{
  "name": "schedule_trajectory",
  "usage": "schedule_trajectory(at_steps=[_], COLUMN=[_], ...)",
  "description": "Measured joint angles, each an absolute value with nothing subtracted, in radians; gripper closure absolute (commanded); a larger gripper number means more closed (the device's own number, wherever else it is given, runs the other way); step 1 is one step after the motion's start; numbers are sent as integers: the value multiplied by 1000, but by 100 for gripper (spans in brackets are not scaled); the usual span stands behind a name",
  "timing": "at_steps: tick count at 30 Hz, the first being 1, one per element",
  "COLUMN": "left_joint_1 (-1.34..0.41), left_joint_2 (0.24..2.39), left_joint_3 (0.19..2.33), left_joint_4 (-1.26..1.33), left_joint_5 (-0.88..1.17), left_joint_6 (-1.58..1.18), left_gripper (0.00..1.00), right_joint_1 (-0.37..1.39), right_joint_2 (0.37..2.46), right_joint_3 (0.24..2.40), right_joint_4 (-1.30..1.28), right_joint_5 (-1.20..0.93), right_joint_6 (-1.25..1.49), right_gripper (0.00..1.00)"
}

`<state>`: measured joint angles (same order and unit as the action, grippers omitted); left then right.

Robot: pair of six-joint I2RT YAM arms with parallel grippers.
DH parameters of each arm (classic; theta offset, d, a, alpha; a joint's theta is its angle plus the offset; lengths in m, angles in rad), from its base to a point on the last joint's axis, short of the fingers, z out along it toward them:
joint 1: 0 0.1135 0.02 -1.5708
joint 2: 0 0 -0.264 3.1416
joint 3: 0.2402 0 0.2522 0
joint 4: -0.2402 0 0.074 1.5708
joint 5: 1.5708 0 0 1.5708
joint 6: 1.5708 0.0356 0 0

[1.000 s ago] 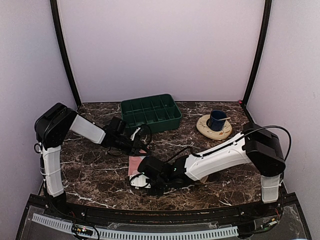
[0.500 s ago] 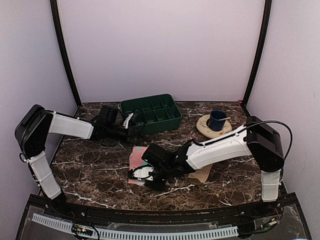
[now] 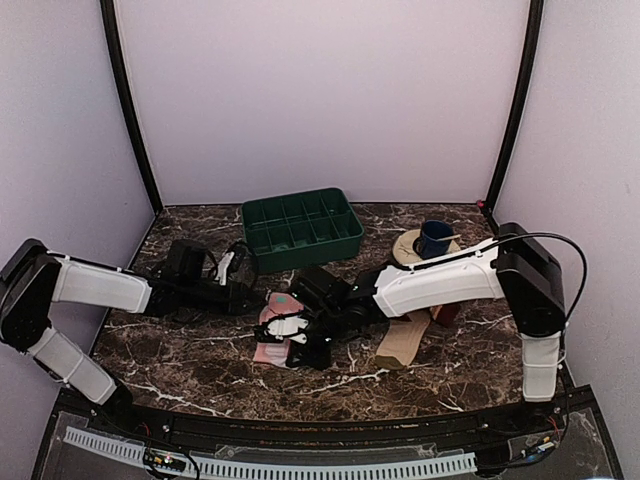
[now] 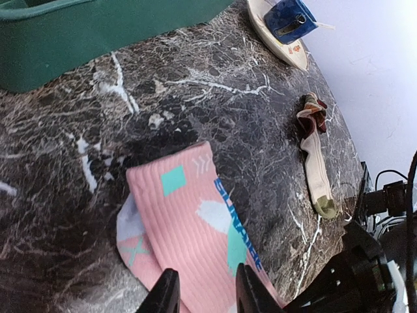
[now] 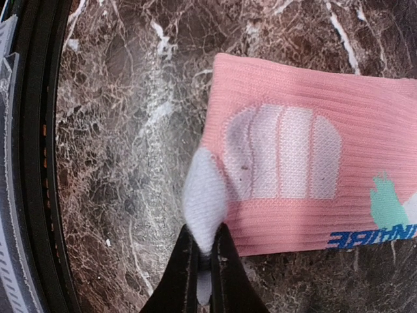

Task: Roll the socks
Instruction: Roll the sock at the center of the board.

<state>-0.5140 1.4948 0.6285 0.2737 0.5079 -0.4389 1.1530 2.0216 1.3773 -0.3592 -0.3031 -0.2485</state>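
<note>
1. Top external view: the pink sock (image 3: 272,325) is seen lying on the dark marble table (image 3: 180,350), near the front edge and between the two grippers.
2. A white end of that sock is pinched between the closed fingers of the right gripper (image 5: 203,257), as shown in the right wrist view. The rest of the sock is spread flat on the stone, with a white patch, a teal patch and blue lettering visible.
3. The left gripper (image 4: 205,293) is held just above another part of the pink sock. Its two fingers are parted and nothing is clamped between them.
4. The tan sock (image 3: 403,340) is laid out to the right of the pink one and apart from it, partly hidden behind the right arm (image 3: 440,285). Its dark maroon end is crumpled toward the back of the table.
5. A green compartment tray (image 3: 300,228) is set at the rear of the table. A blue cup (image 3: 435,238) is stood on a cream saucer (image 3: 412,258) off to the tray's right.
</note>
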Motion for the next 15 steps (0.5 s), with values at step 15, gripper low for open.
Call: schedule_trajectory(at_steps=[15], left_joint_1=[-587], left_joint_2=[1224], left_joint_3=[426], left_joint_4=[347], left_joint_5=[432], left_joint_6=[-510], left_gripper=[69], right_joint_1=[1092], right_joint_2=[2146], right_joint_3=[1565], right_joint_4=[-511], right_joint_5=[-478], right_joint_6=[-262], right_gripper=[100])
